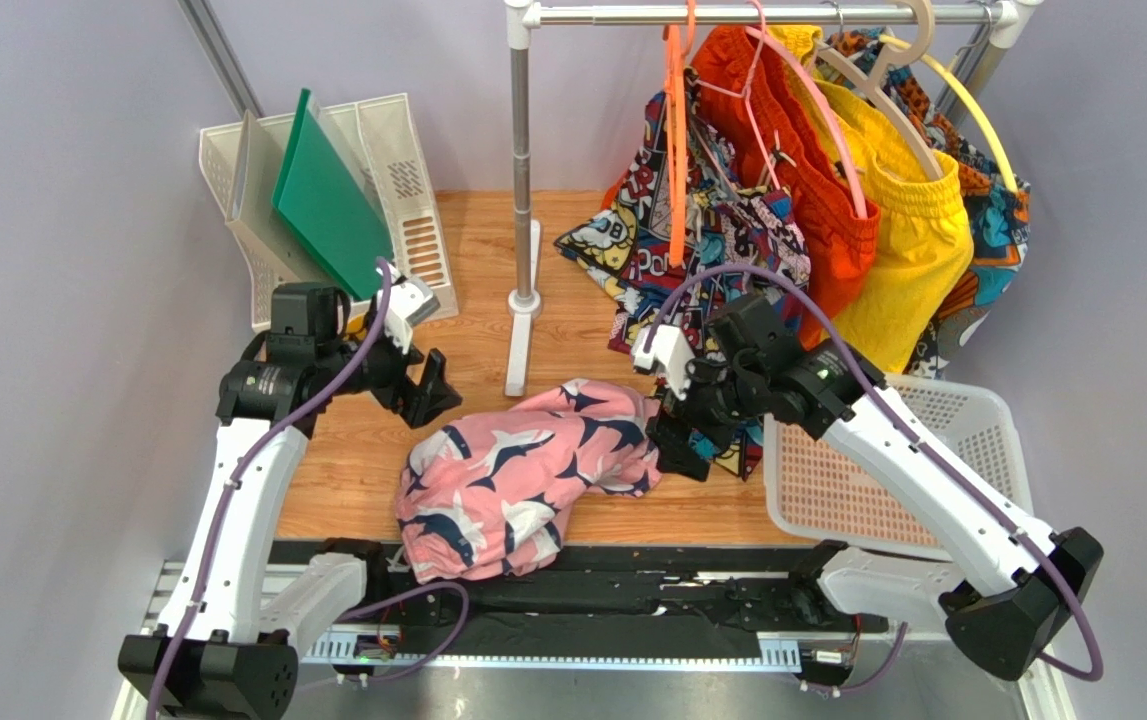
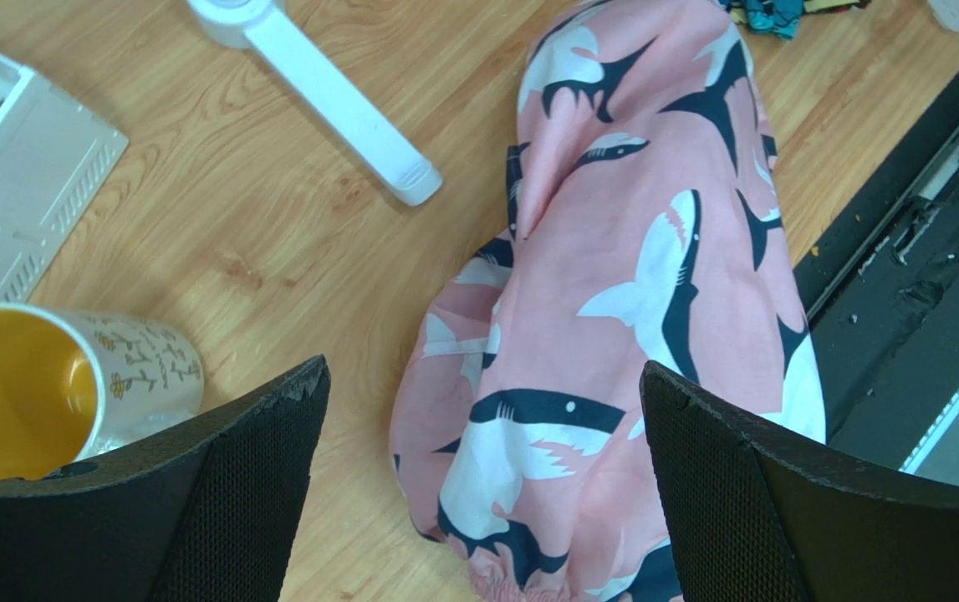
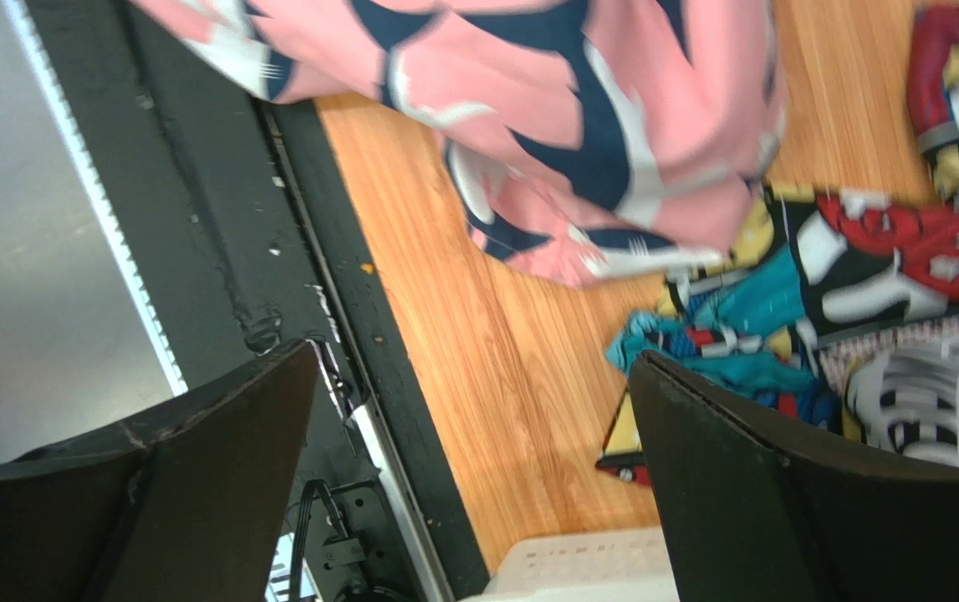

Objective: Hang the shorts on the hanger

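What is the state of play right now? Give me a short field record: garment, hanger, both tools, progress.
garment: pink shark-print shorts, crumpled heap on the wooden tabletop between the arms
target: orange hanger, hooked on the rail beside other hung clothes
left tool: open, over the table at the heap's left side, holding nothing
right tool: open, at the heap's right edge, holding nothing
progress: shorts not yet on the hanger

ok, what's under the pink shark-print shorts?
The pink shark-print shorts lie crumpled on the wooden tabletop, with their near edge overlapping the black rail. Anything directly beneath the fabric is covered and can't be seen.
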Robot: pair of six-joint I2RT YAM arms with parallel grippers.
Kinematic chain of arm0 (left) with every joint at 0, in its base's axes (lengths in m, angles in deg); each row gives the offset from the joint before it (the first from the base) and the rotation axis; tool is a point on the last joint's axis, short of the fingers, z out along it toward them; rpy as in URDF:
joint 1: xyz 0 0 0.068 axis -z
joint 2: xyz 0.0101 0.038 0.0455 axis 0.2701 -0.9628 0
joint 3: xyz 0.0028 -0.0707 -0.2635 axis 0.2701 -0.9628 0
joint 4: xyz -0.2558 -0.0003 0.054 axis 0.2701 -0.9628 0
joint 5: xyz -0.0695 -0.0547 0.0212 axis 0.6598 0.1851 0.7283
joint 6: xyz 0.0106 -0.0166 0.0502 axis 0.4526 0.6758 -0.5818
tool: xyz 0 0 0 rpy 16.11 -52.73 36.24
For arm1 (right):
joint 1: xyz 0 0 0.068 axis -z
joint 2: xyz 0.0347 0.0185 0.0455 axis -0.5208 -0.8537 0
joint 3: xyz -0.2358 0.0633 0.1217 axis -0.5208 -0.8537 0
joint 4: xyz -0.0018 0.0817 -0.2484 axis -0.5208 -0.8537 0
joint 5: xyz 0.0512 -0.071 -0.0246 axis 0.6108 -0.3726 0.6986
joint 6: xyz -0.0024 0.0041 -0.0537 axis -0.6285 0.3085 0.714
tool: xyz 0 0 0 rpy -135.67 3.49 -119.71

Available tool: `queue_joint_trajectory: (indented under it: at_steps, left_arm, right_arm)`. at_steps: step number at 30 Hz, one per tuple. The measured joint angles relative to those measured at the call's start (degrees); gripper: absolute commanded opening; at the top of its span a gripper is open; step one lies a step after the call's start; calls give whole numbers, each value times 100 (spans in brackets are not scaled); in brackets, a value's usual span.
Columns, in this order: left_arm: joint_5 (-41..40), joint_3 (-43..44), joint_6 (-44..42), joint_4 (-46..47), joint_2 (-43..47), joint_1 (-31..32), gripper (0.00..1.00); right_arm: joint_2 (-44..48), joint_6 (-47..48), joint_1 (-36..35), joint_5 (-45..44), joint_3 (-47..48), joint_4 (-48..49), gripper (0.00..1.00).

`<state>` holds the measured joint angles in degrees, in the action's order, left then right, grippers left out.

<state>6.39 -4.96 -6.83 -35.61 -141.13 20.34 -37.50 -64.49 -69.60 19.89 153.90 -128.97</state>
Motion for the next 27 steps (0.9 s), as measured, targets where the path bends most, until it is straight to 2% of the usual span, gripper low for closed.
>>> queue_joint_trajectory:
  at_steps: [6, 14, 18, 22, 23, 25, 26, 27]
  left_arm:
    - [85, 22, 116, -66, -81, -361, 96]
    - [173, 160, 448, -271, -236, -678, 95]
    - [146, 160, 520, -398, -184, -695, 95]
    - [103, 160, 566, -509, -50, -697, 95]
    - [90, 160, 568, -527, -20, -695, 95]
    - [63, 160, 568, -555, 26, -695, 94]
    - [57, 160, 568, -568, 39, -695, 94]
    - [52, 160, 568, -579, 39, -695, 94]
  right_arm:
    - [-533, 382, -1325, -59, 627, 39, 100]
    - [-1753, 1364, -3696, -669, 907, 1191, 90]
    - [-2258, 1711, -4186, -761, 905, 1777, 84]
    - [-2806, 1950, -4306, -920, 898, 2299, 80]
    - [-2876, 1980, -4317, -957, 885, 2374, 76]
    - [-3034, 2068, -4330, -1078, 776, 2616, 56]
    - [-3080, 2103, -4336, -1209, 640, 2815, 43]
    - [-3110, 2142, -4336, -1327, 531, 2929, 11]
